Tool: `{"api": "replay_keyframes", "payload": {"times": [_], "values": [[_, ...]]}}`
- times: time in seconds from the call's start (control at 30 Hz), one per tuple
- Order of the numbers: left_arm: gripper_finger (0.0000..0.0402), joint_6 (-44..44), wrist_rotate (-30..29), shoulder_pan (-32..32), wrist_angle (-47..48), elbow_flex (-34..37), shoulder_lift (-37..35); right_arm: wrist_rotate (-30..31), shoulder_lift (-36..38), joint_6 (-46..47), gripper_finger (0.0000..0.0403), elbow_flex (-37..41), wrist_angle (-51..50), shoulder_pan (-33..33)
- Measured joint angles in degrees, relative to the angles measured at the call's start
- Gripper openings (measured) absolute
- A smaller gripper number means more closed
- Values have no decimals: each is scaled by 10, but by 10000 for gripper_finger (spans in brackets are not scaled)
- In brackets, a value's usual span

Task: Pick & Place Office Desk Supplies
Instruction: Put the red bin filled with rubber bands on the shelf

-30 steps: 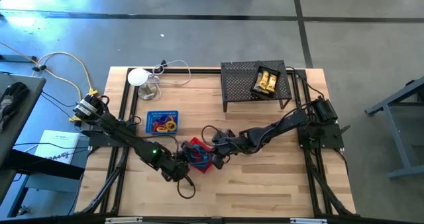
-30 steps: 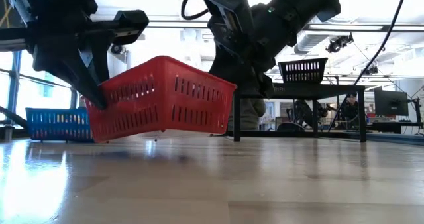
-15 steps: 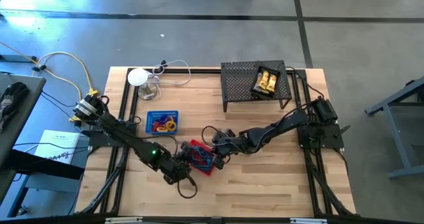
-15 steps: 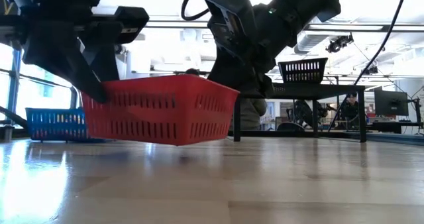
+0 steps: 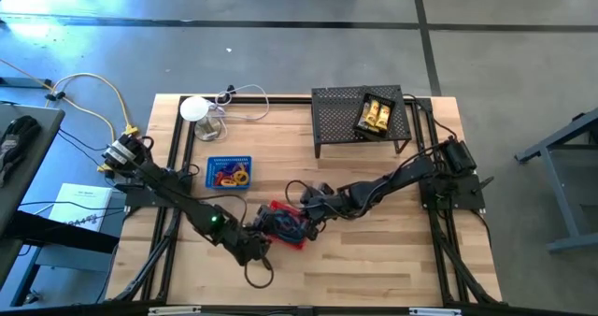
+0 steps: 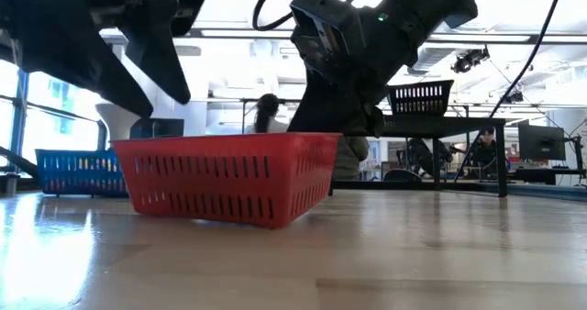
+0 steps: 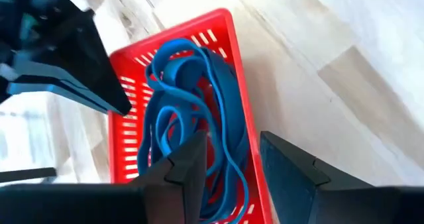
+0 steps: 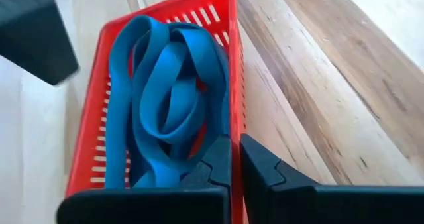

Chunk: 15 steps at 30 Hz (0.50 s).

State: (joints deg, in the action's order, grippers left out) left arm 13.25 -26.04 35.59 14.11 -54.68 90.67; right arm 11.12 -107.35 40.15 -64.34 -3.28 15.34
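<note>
Over the red basket (image 5: 285,224) — left claw (image 7: 225,164) spread, right claw (image 8: 235,159) pinching its rim.

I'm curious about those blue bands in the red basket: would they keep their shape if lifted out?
Probably not. The blue elastic loops lie folded and tangled, so they would likely droop. Being intertwined, several may come up together. They look thin, so probably light.

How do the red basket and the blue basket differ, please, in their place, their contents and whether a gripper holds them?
The red basket sits mid-table between both arms; the blue basket sits farther back on the left, alone.
The red basket holds blue loops; the blue basket holds small yellow and red items.
The right gripper is shut on the red basket's wall; no gripper touches the blue one. The left gripper stands open at the red basket.
Both are slotted and rest on the table.
</note>
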Motion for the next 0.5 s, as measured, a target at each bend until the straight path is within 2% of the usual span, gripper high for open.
{"api": "replay_keyframes", "payload": {"times": [0.13,0.27,0.5], "values": [[133,-11,-34,24,-5,0,0,15,9,0,4,0,-5,12],[133,-7,-61,52,-55,0,0,20,19,7,4,0,-30,13],[133,73,-138,108,-118,0,0,52,62,22,4,0,-61,12]]}}
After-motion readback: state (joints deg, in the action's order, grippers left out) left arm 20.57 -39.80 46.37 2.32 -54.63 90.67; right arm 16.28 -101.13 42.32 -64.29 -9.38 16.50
